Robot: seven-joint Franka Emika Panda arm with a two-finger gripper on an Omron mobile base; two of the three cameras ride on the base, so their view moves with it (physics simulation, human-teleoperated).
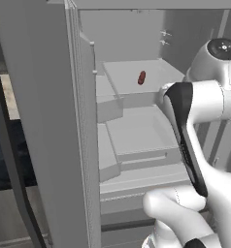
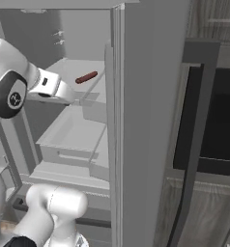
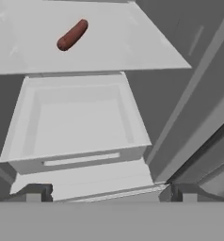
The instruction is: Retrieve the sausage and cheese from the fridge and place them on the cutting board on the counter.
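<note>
The fridge (image 1: 44,121) stands open, and its grey shelves and drawers are in sight. The sausage (image 1: 141,77), a small dark red-brown oblong, lies alone on an upper shelf (image 3: 132,52); it also appears as the sausage (image 2: 86,77) and the sausage (image 3: 72,35). My gripper (image 3: 111,194) is open with nothing between its fingers. It hangs in front of the shelves, lower than the sausage and well short of it, looking over an empty drawer (image 3: 76,117). The cheese, the cutting board and most of the counter are out of view.
An open fridge door (image 2: 141,120) stands close on the right of the arm, the other door on its left. Past the right door is a dark appliance over wood-grain cabinets (image 2: 208,212). A strip of black veined counter (image 1: 1,160) shows at far left.
</note>
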